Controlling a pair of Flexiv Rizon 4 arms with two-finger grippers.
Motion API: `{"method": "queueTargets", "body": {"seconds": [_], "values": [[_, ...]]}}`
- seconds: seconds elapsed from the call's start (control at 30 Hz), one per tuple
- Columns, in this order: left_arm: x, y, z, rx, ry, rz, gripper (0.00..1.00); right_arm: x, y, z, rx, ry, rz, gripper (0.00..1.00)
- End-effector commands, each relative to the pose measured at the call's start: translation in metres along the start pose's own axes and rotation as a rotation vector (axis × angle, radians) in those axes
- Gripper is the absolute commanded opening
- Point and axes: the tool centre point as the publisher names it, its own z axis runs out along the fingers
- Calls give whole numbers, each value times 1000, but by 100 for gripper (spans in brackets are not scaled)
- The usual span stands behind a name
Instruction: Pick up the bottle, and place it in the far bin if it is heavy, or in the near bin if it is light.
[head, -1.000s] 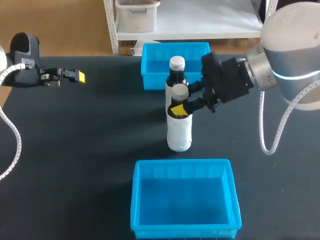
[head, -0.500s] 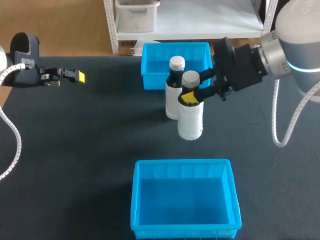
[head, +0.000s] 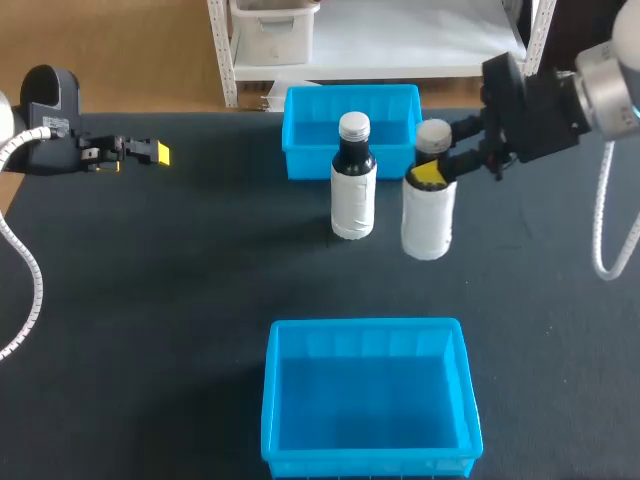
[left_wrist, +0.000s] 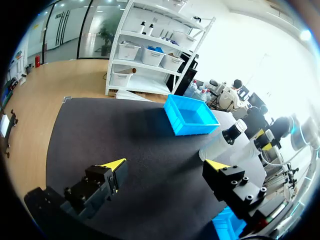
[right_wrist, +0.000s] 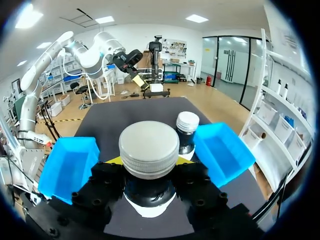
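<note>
My right gripper (head: 437, 164) is shut on the neck of a white-wrapped bottle (head: 427, 215) with a silver cap (right_wrist: 148, 148), holding it upright just off the table, to the right of a second dark bottle (head: 352, 178) that stands in front of the far blue bin (head: 302, 128). In the right wrist view that second bottle (right_wrist: 187, 130) shows just beyond the held one. The near blue bin (head: 366, 392) lies at the table's front. My left gripper (head: 140, 152) hangs open at the far left; in its own view the left gripper (left_wrist: 165, 167) has nothing between its fingers.
The black table (head: 160, 300) stretches wide between the two bins and to the left. The standing bottle sits close beside the held one, near the far bin's front wall.
My right arm has lifted the white-wrapped bottle off the table and carried it rightward and toward the far side, away from the standing bottle. The left arm has not moved.
</note>
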Motion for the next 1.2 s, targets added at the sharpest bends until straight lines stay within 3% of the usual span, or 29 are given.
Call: {"method": "queueTargets", "body": {"seconds": [0.03, 0.37, 0.87, 1.2], "values": [[0, 0, 0, 0, 0, 0, 100, 3, -3, -20, 8, 3, 7, 0], [0, 0, 0, 0, 0, 0, 100, 13, -16, -49, 34, 2, 28, 0], [0, 0, 0, 0, 0, 0, 100, 25, -34, -72, 65, 1, 51, 0], [0, 0, 0, 0, 0, 0, 100, 16, -77, -87, 115, 21, 43, 0]]}}
